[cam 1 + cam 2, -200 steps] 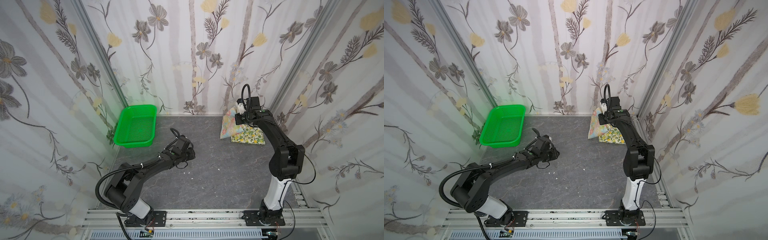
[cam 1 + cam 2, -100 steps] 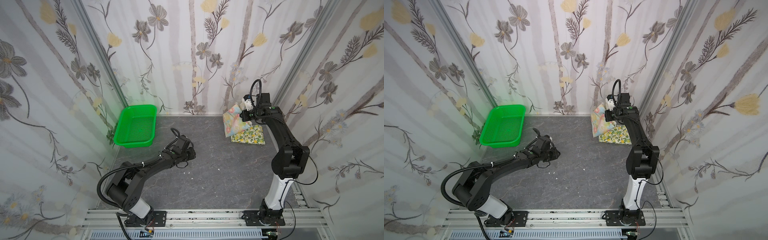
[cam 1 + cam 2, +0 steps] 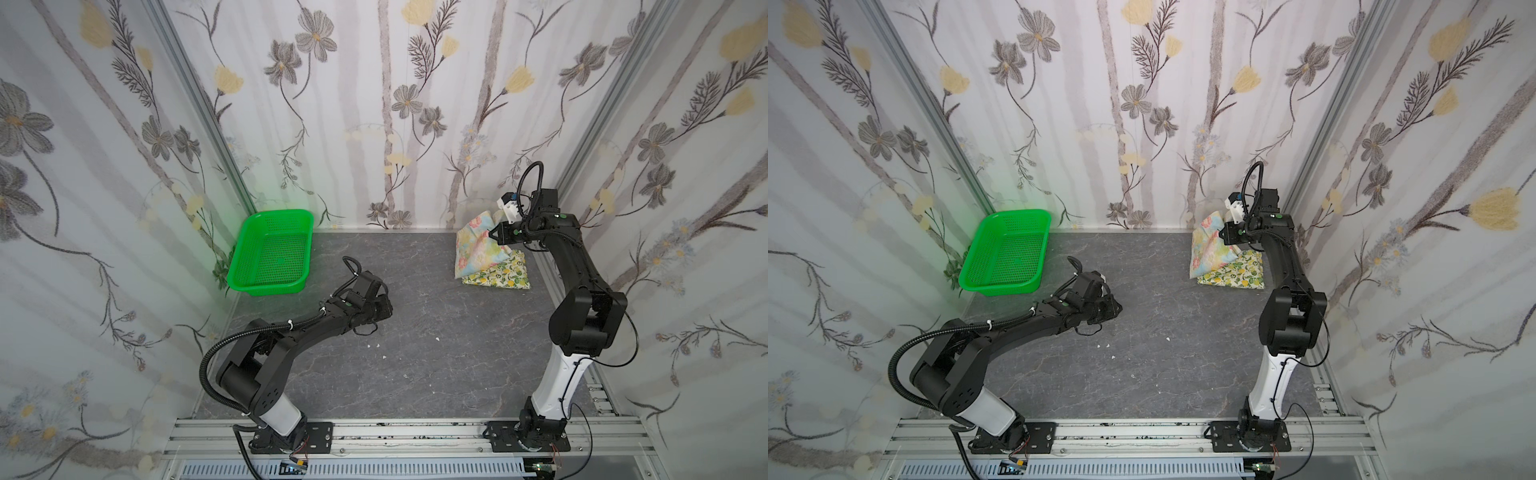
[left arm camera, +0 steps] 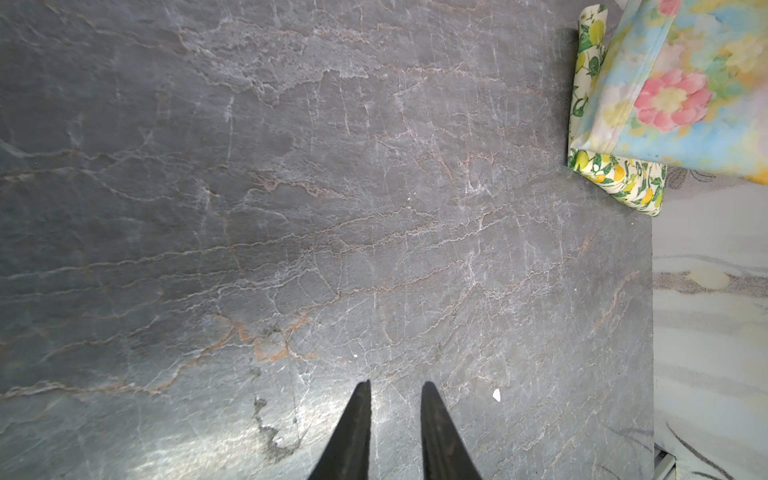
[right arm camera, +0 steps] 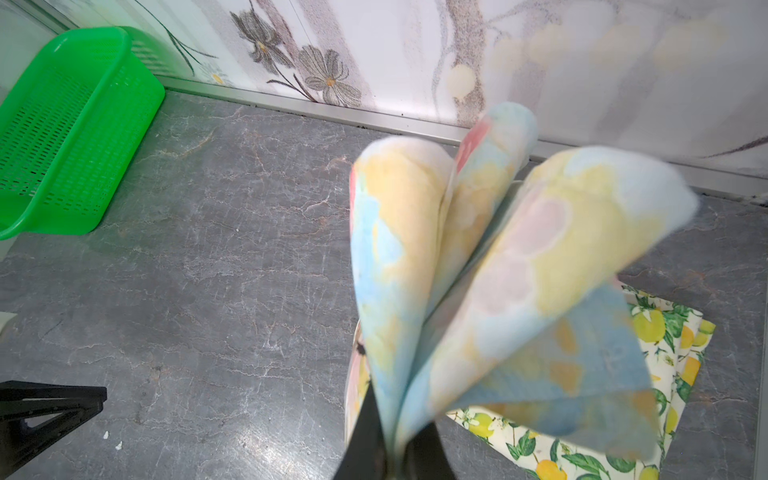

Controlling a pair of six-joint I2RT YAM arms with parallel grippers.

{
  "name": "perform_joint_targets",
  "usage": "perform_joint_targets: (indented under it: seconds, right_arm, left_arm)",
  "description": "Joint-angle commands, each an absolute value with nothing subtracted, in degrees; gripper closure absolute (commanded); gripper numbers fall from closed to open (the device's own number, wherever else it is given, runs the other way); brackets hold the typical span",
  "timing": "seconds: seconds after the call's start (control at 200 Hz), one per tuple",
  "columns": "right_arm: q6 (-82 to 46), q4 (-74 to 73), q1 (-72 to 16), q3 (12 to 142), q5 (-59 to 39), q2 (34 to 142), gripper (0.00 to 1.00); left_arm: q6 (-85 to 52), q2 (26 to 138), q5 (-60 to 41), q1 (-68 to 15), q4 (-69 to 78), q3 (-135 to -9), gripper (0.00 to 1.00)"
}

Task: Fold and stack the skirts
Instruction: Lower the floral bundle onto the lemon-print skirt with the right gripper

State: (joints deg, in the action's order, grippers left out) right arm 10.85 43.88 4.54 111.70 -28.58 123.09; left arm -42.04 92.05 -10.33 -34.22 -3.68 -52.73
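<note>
Slate table (image 3: 415, 353): stack spot at far right corner. Pastel skirt (image 3: 473, 249) folded, hanging from lifted edge, lower end on lemon skirt (image 3: 505, 276), which lies flat beneath. Right gripper (image 5: 390, 457) pinching pastel folds; best to lower slowly, square edges over lemon skirt, then release. Left gripper (image 4: 395, 384) slightly parted, empty, mid-table. Hidden: pinch depth, layer count, lemon skirt's far edge.

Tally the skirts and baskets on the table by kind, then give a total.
Skirts: 2 (lemon-print skirt, pastel floral skirt)
Baskets: 1 (green basket)
Total: 3
</note>
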Motion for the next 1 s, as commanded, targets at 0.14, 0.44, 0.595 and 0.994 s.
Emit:
perform_joint_targets:
  seconds: [0.14, 0.44, 0.595, 0.994]
  right_arm:
    - [13.4, 44.5, 7.1, 112.3, -32.6, 125.1, 1.00]
    - [13.8, 45.0, 9.9, 112.6, -35.2, 126.2, 1.00]
    - [14.2, 45.2, 10.6, 112.7, -36.5, 125.5, 1.00]
    - [14.3, 46.2, 12.0, 113.9, -37.4, 127.9, 1.00]
  left_arm:
    - [-42.8, 93.6, -11.5, -34.2, -3.5, -53.9, 0.76]
    - [-43.2, 95.3, -12.8, -34.2, -3.7, -55.2, 0.76]
    - [-43.5, 95.8, -13.3, -34.1, -3.9, -55.3, 0.76]
    - [-43.8, 96.6, -13.9, -34.1, -4.2, -55.5, 0.76]
